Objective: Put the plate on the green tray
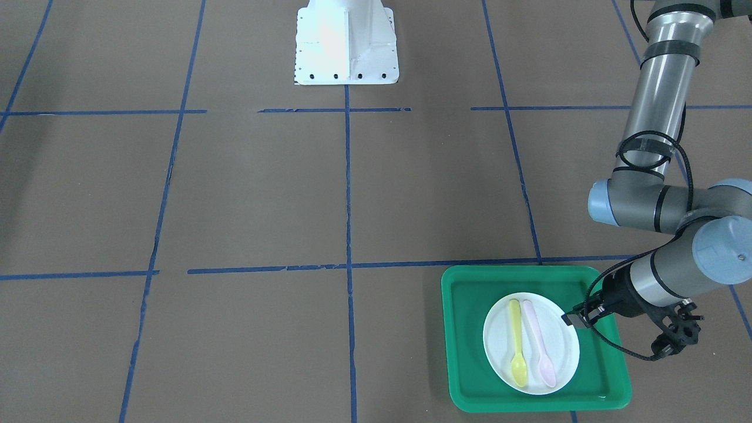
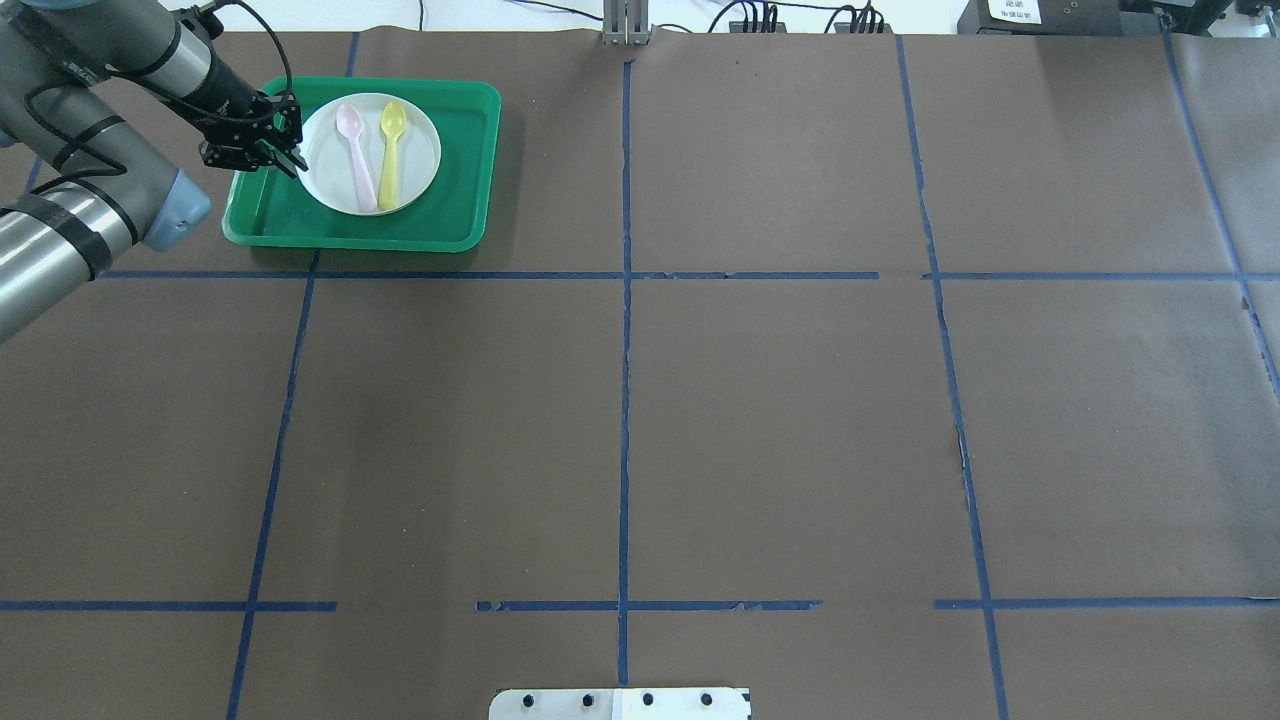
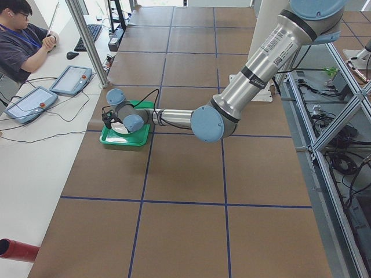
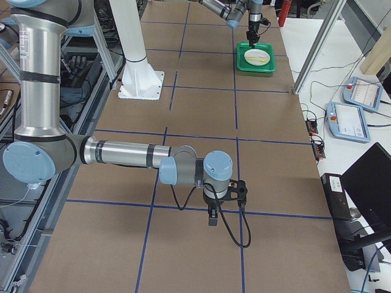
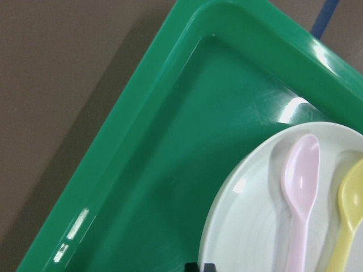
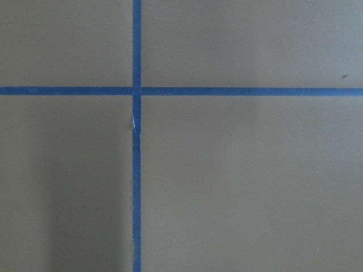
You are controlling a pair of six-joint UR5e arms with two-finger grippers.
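Fingertips of the left gripper [image 1: 573,319] are drawn close together on the rim of the plate [image 1: 499,341], pinching its edge on the side nearest that arm; the wrist view shows the dark tips meeting the white rim. Two plastic spoons lie side by side on the plate, with their bowls pointing away from the robot. The pink spoon [image 1: 547,373] lies closer to the gripper and the yellow spoon [image 1: 519,370] just beyond it. The plate is small, round and white with a shallow raised rim, and it sits flat inside the tray [image 1: 464,352]. The tray is bright green, rectangular and round-cornered, and much larger than the plate. It rests on the far left part of the brown table [image 1: 264,194], just past a line of blue tape [image 1: 348,194]. The right gripper [image 4: 212,218] hangs low over bare table well apart from the tray, and whether it is apart or together cannot be told. An operator [image 3: 23,40] sits at a side desk beside two pendants [image 3: 71,79].
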